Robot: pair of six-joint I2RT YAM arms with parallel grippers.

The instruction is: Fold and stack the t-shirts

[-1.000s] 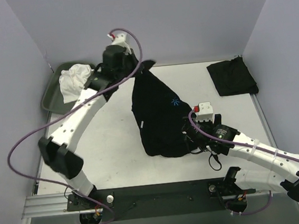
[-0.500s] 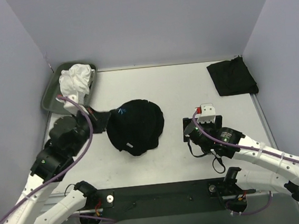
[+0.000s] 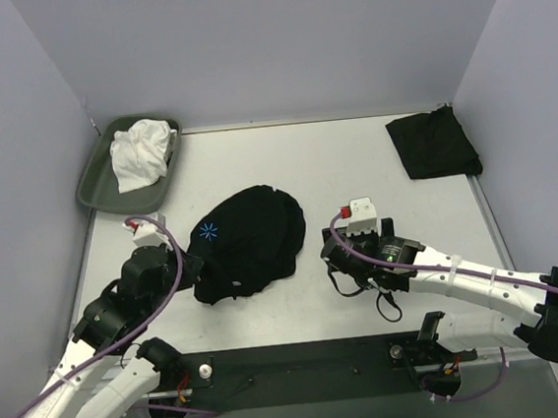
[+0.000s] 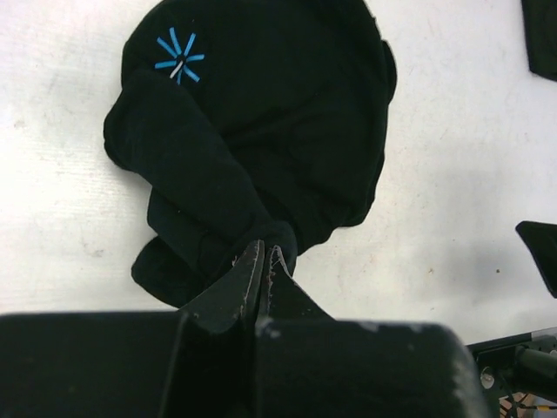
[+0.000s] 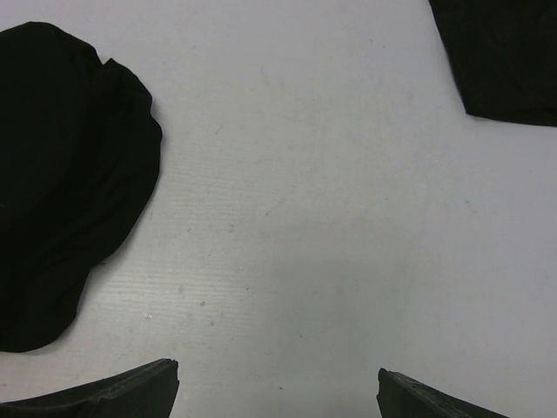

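Observation:
A crumpled black t-shirt [image 3: 252, 233] with a small blue mark [image 3: 208, 231] lies in a heap at the table's middle. My left gripper [image 3: 194, 270] sits at its near-left edge, shut on a fold of the cloth; the left wrist view shows the closed tips [image 4: 264, 252] pinching the t-shirt [image 4: 261, 113] below the blue mark [image 4: 178, 59]. A second black t-shirt [image 3: 433, 143], folded flat, rests at the back right. My right gripper [image 3: 361, 243] hovers open over bare table just right of the heap, holding nothing; its wrist view has the heap [image 5: 61, 174] on the left and the fingertips [image 5: 130, 392] far apart.
A grey-green tray [image 3: 93, 177] with a bunched white cloth [image 3: 141, 151] stands at the back left corner. Purple walls close in the table on three sides. The folded shirt's corner [image 5: 509, 52] shows at the right wrist view's top right.
My left arm came down from holding the shirt high at the back and dragged it near-left into a heap. The right gripper let go and shifted slightly left.

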